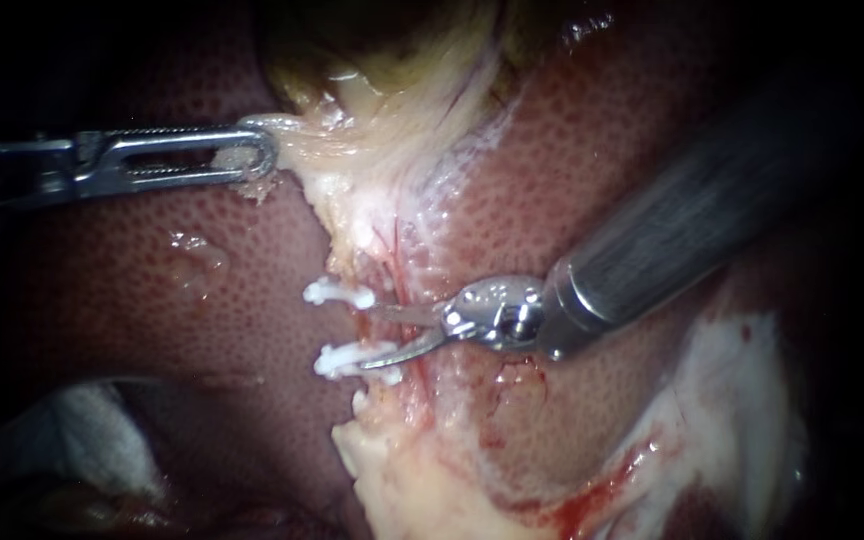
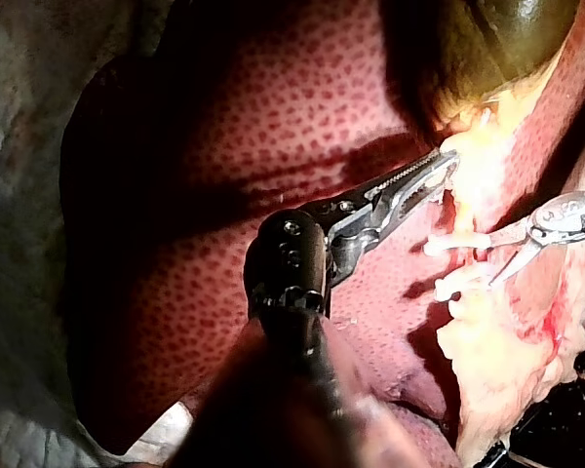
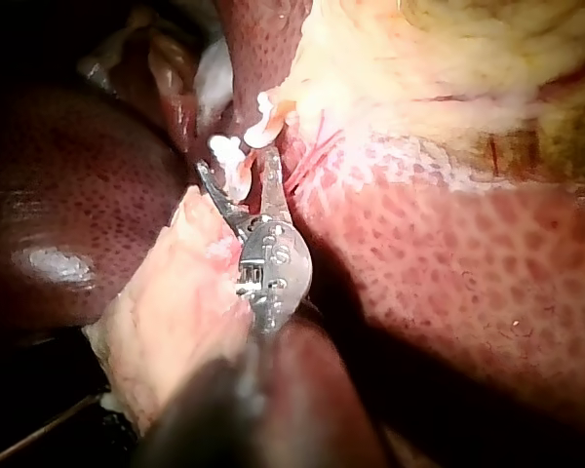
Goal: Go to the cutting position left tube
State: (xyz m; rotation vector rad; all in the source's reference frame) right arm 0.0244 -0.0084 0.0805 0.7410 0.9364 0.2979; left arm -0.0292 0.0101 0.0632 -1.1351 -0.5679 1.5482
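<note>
A thin reddish tube [image 1: 395, 282] runs down the pale tissue between the liver lobes, with two white clips [image 1: 338, 293] [image 1: 344, 358] on it. My right instrument [image 1: 373, 337] comes in from the upper right. Its two curved blades are open and straddle the tube between the clips; the right wrist view shows the same blades [image 3: 236, 164] beside the clips [image 3: 263, 119]. My left instrument [image 1: 257, 158] holds pale tissue at the foot of the gallbladder [image 1: 382, 45], jaws shut on it, also seen in the left wrist view [image 2: 437, 171].
Speckled red liver [image 1: 152, 260] lies on both sides of the tube. Yellowish fatty tissue [image 1: 402, 480] hangs below the clips. White gauze [image 1: 82, 430] sits at the lower left. A pale, bloodstained flap [image 1: 742, 400] lies at the lower right.
</note>
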